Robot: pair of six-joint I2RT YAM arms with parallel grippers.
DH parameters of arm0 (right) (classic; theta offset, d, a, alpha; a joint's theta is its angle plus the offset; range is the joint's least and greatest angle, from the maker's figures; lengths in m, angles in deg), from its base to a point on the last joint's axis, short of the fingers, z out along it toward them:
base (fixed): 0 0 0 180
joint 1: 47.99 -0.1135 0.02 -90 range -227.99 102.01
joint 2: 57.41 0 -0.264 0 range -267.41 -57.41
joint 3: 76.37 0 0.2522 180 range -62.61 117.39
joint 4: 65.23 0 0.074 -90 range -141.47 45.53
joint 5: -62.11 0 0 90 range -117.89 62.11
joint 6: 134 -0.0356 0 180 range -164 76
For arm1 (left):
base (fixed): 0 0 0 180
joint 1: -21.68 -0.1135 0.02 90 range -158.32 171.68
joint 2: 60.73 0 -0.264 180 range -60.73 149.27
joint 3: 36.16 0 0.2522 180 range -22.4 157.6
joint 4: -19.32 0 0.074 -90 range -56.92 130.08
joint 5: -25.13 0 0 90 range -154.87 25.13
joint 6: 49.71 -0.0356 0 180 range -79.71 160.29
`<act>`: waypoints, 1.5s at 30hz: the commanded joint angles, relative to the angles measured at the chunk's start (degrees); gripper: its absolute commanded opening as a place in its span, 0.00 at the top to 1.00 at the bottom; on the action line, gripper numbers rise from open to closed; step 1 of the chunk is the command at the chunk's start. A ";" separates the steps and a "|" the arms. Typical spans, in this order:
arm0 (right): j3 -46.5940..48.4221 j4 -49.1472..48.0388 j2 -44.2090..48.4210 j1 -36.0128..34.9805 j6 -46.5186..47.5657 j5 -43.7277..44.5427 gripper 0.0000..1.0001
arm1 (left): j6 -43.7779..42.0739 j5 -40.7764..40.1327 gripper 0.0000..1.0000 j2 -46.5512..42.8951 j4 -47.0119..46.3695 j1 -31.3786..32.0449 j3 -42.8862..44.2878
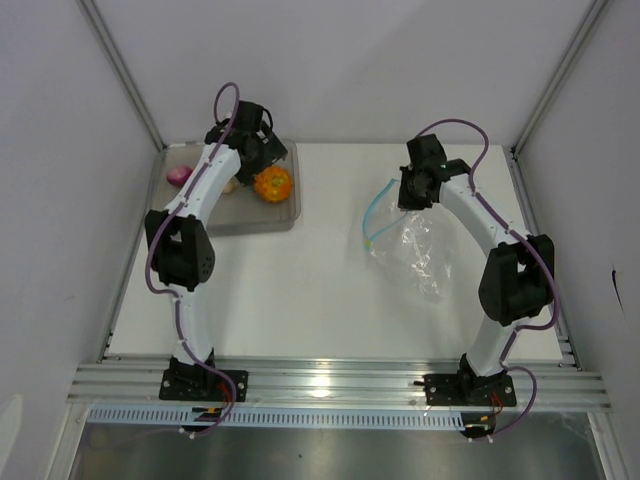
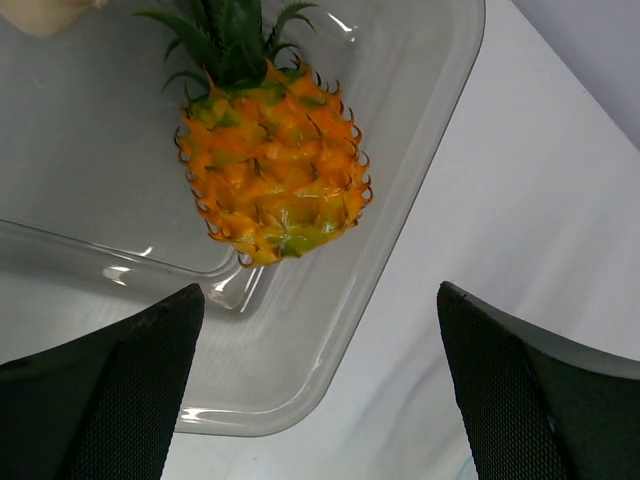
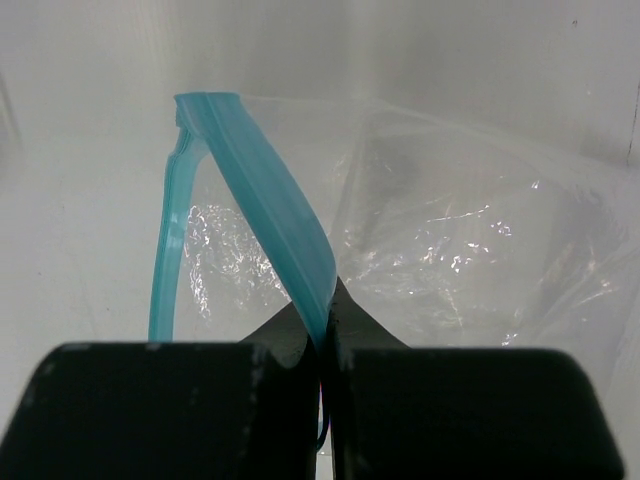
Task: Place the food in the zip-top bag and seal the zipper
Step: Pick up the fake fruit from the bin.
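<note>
The pineapple [image 2: 272, 165] lies in the grey tray [image 2: 300, 340], orange-yellow with green leaves; it also shows in the top view [image 1: 272, 184]. A purple-red onion [image 1: 179, 176] and a beige bulb [image 2: 40, 12] lie in the same tray. My left gripper [image 2: 320, 400] is open and hovers just above the tray's corner, the pineapple a little beyond its fingertips. My right gripper [image 3: 328, 310] is shut on the light blue zipper [image 3: 270, 200] of the clear zip-top bag [image 3: 470, 240]. It holds one mouth edge up, so the mouth gapes. In the top view the bag [image 1: 420, 250] rests on the table.
The tray [image 1: 265, 220] stands at the table's back left, under my left arm. White walls close in the back and both sides. An aluminium rail [image 1: 330, 385] runs along the near edge.
</note>
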 commanded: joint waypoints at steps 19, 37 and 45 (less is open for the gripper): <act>0.85 -2.55 0.10 -0.08 2.47 -1.93 1.00 | 13.55 8.73 0.01 14.15 0.31 -4.97 8.26; -0.91 -3.17 0.63 -0.08 1.85 -1.93 1.00 | 12.94 14.53 0.35 13.29 -10.31 -5.67 0.03; -2.14 -3.08 1.24 -0.17 0.09 -3.78 1.00 | 8.38 14.44 0.98 3.79 -14.71 -5.76 -8.24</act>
